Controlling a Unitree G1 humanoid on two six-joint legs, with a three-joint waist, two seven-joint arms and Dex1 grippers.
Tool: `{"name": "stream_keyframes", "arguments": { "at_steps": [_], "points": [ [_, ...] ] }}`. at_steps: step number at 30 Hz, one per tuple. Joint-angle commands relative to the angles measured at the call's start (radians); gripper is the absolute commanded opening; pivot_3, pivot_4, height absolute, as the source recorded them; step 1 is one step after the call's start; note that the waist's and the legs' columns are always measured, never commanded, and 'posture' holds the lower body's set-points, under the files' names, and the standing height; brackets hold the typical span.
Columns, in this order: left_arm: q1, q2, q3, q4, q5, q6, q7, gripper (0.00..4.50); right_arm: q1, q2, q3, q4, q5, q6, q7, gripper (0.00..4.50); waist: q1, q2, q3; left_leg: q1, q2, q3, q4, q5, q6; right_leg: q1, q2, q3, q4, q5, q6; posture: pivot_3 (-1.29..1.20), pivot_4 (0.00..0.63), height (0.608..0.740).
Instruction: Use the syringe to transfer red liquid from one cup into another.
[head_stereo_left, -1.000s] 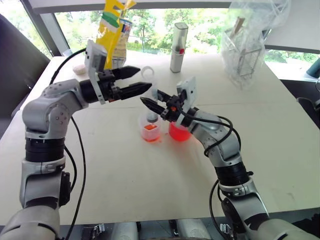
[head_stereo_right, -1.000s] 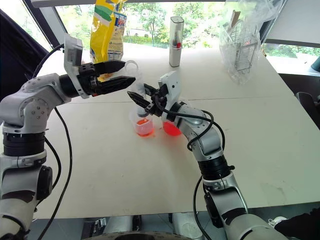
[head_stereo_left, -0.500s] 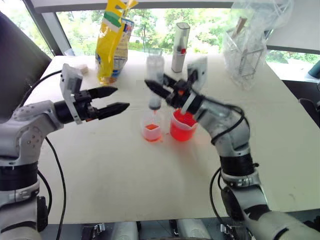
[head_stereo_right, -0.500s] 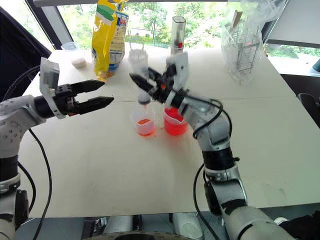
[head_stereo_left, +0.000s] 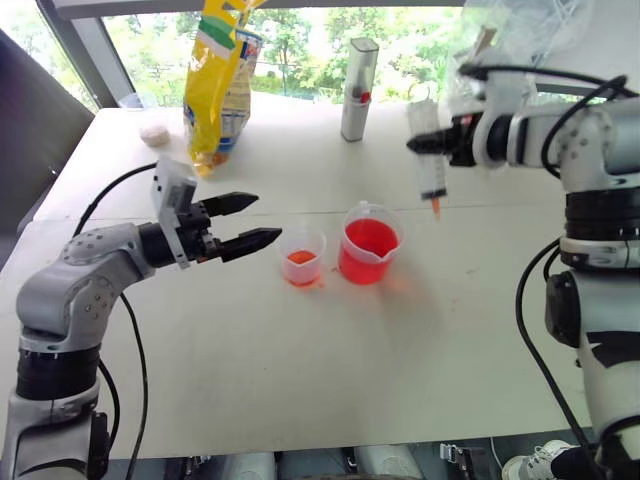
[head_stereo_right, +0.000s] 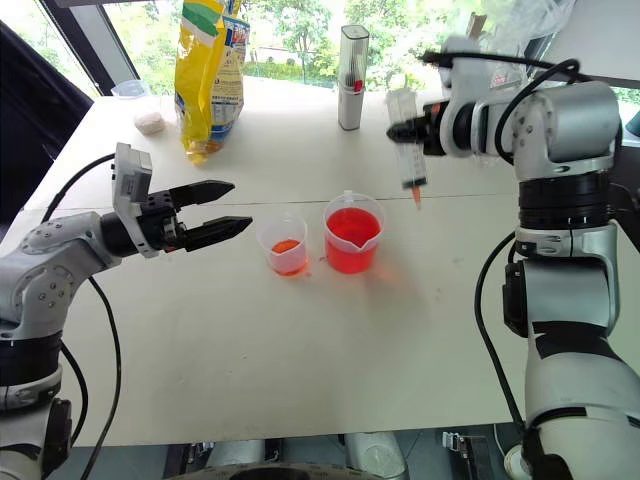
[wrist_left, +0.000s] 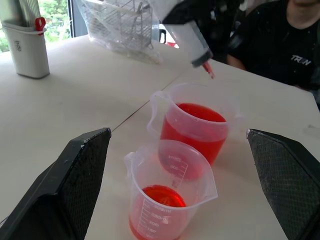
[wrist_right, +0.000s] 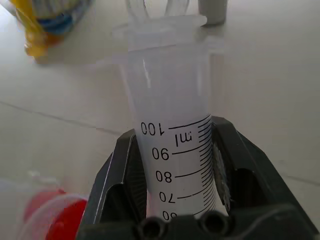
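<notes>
Clear plastic, the syringe now hangs tip-down in my right gripper, clamped around its barrel; I have swung it up and away from the smaller cup to about two o'clock of the red-filled beaker. My left gripper, fingers spread wide, has dropped toward the counter, nine o'clock of the cups.

Syringe hangs upright beyond spouted red beaker.
</notes>
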Motion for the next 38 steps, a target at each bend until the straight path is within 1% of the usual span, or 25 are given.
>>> {"name": "stream_keyframes", "arguments": {
  "at_steps": [1, 5, 9, 13, 16, 18, 20, 22, 23, 27, 29, 31, 35, 38],
  "points": [
    [0.005, -0.003, 0.007, -0.046, -0.014, -0.017, 0.01, 4.46, 0.009, -0.014, 0.067, 0.056, -0.03, 0.057, 0.041, 1.38, 0.002, 0.0, 0.0, -0.001, 0.0, -0.001, 0.001, 0.0, 0.0, 0.0, 0.001, 0.0, 0.0, 0.0, 0.0, 0.0, 0.15, 0.74],
    [0.015, 0.003, -0.006, -0.065, -0.003, -0.022, 0.013, 4.46, 0.04, -0.009, 0.146, 0.133, -0.062, 0.082, 0.078, 1.38, 0.002, 0.0, 0.0, -0.001, 0.0, -0.001, 0.002, 0.0, 0.0, 0.0, 0.0, -0.001, 0.0, 0.0, 0.0, 0.0, 0.15, 0.74],
    [0.028, 0.012, -0.01, -0.08, 0.002, -0.026, 0.016, 4.46, 0.074, -0.001, 0.189, 0.186, -0.102, 0.067, 0.092, 1.38, 0.002, 0.0, 0.0, -0.002, -0.001, -0.001, 0.003, 0.0, 0.0, 0.001, 0.0, -0.001, 0.0, 0.001, 0.001, 0.0, 0.15, 0.74],
    [0.046, 0.018, -0.009, -0.103, -0.002, -0.023, 0.023, 4.46, 0.111, 0.007, 0.202, 0.201, -0.123, 0.073, 0.099, 1.38, 0.002, 0.0, 0.0, -0.001, 0.0, -0.002, 0.003, 0.0, 0.0, 0.001, 0.002, -0.001, 0.001, 0.001, 0.001, 0.0, 0.15, 0.74],
    [0.06, 0.015, -0.008, -0.131, -0.019, -0.004, 0.037, 4.46, 0.133, 0.017, 0.185, 0.203, -0.132, 0.081, 0.094, 1.38, 0.001, 0.0, 0.0, -0.001, 0.0, -0.002, 0.003, 0.0, 0.0, 0.001, 0.003, -0.001, 0.001, 0.001, 0.001, 0.0, 0.15, 0.74],
    [0.068, 0.015, -0.007, -0.143, -0.032, 0.006, 0.044, 4.5, 0.143, 0.018, 0.173, 0.192, -0.133, 0.084, 0.094, 2.42, 0.002, 0.0, 0.0, -0.001, 0.0, -0.003, 0.003, 0.0, 0.0, 0.001, 0.003, -0.001, 0.001, 0.001, 0.001, 0.0, 0.15, 0.74],
    [0.069, 0.011, -0.004, -0.145, -0.045, 0.014, 0.049, 4.5, 0.15, 0.016, 0.159, 0.177, -0.132, 0.091, 0.092, 3.3, 0.003, 0.0, 0.0, -0.001, 0.0, -0.003, 0.003, 0.0, 0.0, 0.001, 0.003, -0.001, 0.001, 0.001, 0.001, 0.0, 0.15, 0.74],
    [0.067, 0.011, -0.005, -0.148, -0.058, 0.032, 0.06, 4.5, 0.161, 0.007, 0.146, 0.147, -0.13, 0.106, 0.09, 4.32, 0.003, 0.0, 0.0, -0.001, 0.0, -0.003, 0.004, 0.0, 0.0, 0.002, 0.003, -0.001, 0.001, 0.001, 0.001, 0.0, 0.15, 0.74],
    [0.063, 0.011, -0.011, -0.145, -0.058, 0.037, 0.065, 4.5, 0.173, -0.015, 0.149, 0.094, -0.129, 0.097, 0.099, 4.47, 0.003, 0.0, 0.0, -0.001, 0.0, -0.003, 0.004, 0.0, 0.0, 0.002, 0.003, -0.001, 0.001, 0.001, 0.001, 0.0, 0.15, 0.74],
    [0.076, 0.024, -0.019, -0.158, -0.048, 0.039, 0.071, 4.5, 0.23, -0.115, 0.111, -0.182, -0.071, 0.105, 0.153, 4.47, 0.005, 0.001, 0.0, -0.002, 0.0, -0.004, 0.005, 0.0, 0.0, 0.002, 0.003, -0.002, 0.001, 0.001, 0.001, 0.0, 0.15, 0.74],
    [0.095, 0.038, 0.0, -0.169, -0.053, 0.043, 0.074, 4.5, 0.265, -0.204, 0.079, -0.327, -0.026, 0.115, 0.202, 4.47, 0.005, 0.001, 0.0, -0.002, 0.0, -0.004, 0.005, 0.0, 0.0, 0.002, 0.003, -0.002, 0.001, 0.001, 0.001, 0.0, 0.15, 0.74],
    [0.108, 0.049, 0.012, -0.179, -0.058, 0.045, 0.078, 4.5, 0.292, -0.25, 0.039, -0.41, 0.01, 0.126, 0.23, 4.47, 0.005, 0.001, 0.0, -0.002, 0.0, -0.004, 0.004, 0.0, 0.0, 0.002, 0.003, -0.002, 0.001, 0.001, 0.001, 0.0, 0.15, 0.74],
    [0.133, 0.094, 0.049, -0.2, -0.076, 0.06, 0.076, 4.5, 0.386, -0.361, -0.099, -0.65, 0.151, 0.112, 0.352, 4.47, 0.003, 0.001, 0.0, -0.001, 0.0, -0.005, 0.004, 0.0, 0.0, 0.002, 0.003, -0.003, 0.001, 0.001, 0.001, 0.0, 0.15, 0.74],
    [0.152, 0.118, 0.065, -0.214, -0.096, 0.069, 0.074, 4.5, 0.482, -0.416, -0.186, -0.766, 0.218, 0.073, 0.409, 4.47, 0.002, 0.001, 0.0, 0.001, 0.001, -0.005, 0.004, 0.0, 0.0, 0.005, 0.004, -0.003, 0.001, 0.001, 0.001, 0.0, 0.15, 0.74]
  ]
}}
